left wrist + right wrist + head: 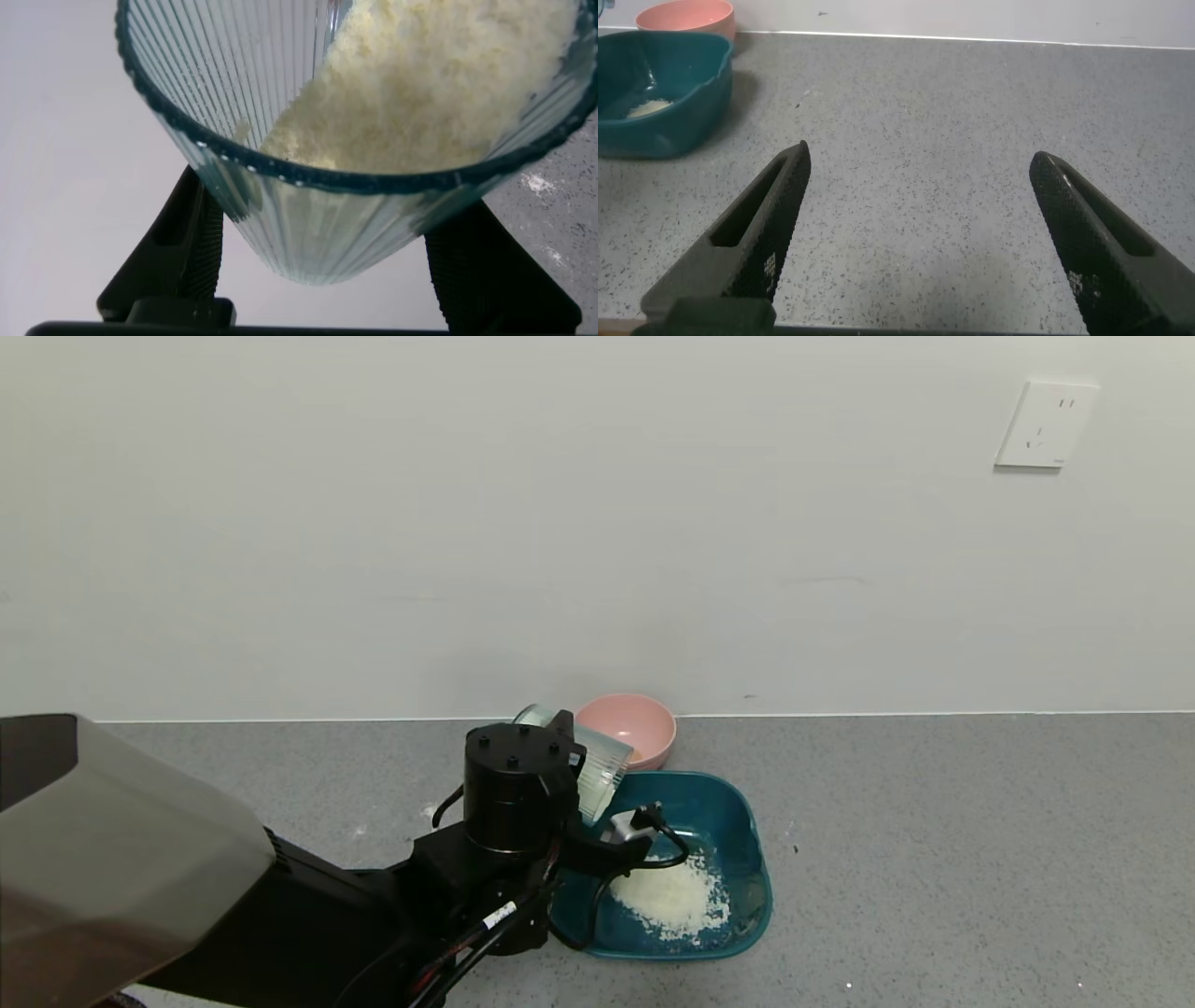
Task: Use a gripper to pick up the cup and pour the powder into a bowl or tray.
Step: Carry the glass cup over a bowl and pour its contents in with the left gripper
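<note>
My left gripper (571,751) is shut on the ribbed pale blue-green cup (597,770) and holds it tilted, mouth down toward the dark teal basin (738,807). A heap of white powder (674,896) lies in the basin. In the left wrist view the black fingers (182,243) clamp the cup (318,229) from both sides, and clumpy powder (430,84) shows inside it. My right gripper (921,154) is open and empty over bare grey surface, off to the side of the basin (663,103), where a little powder (649,109) shows.
A small pink bowl (627,728) stands right behind the basin, against the white wall; it also shows in the right wrist view (687,17). The speckled grey surface (934,859) stretches to the right. A few white specks lie on it.
</note>
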### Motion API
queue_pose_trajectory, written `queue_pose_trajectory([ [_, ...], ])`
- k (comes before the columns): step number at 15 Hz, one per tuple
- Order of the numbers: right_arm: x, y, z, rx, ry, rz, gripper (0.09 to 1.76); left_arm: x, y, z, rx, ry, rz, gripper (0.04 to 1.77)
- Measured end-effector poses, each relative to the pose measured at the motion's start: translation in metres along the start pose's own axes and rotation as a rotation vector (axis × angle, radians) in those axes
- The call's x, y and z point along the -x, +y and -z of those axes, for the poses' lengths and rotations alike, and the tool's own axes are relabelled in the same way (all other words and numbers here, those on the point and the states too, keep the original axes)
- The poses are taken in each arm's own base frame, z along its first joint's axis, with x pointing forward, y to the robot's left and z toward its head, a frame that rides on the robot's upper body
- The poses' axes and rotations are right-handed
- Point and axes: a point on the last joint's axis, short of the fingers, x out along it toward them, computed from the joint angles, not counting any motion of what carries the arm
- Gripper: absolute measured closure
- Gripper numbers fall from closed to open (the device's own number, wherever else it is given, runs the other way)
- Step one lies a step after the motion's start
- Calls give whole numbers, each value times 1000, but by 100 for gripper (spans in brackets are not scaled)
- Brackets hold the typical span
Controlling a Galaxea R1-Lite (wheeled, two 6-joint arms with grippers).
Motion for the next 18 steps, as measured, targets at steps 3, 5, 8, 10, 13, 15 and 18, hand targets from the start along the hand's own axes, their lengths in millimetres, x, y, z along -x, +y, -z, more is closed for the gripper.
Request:
queue_pose_trajectory([
  [3, 0, 0, 0, 0, 0, 0, 14, 1, 0, -1, -53, 16, 4, 56],
  [5, 0, 0, 0, 0, 0, 0, 14, 2, 0, -2, -69, 18, 4, 56],
  [8, 0, 0, 0, 0, 0, 0, 14, 5, 0, -4, -104, 45, 11, 56],
  [10, 0, 0, 0, 0, 0, 0, 14, 7, 1, -6, -120, 49, 11, 56],
  [13, 0, 0, 0, 0, 0, 0, 14, 9, 1, -8, -127, 60, 12, 56],
  [15, 0, 0, 0, 0, 0, 0, 14, 10, 2, -9, -133, 61, 12, 56],
  [18, 0, 0, 0, 0, 0, 0, 14, 11, 1, -12, -140, 69, 15, 56],
])
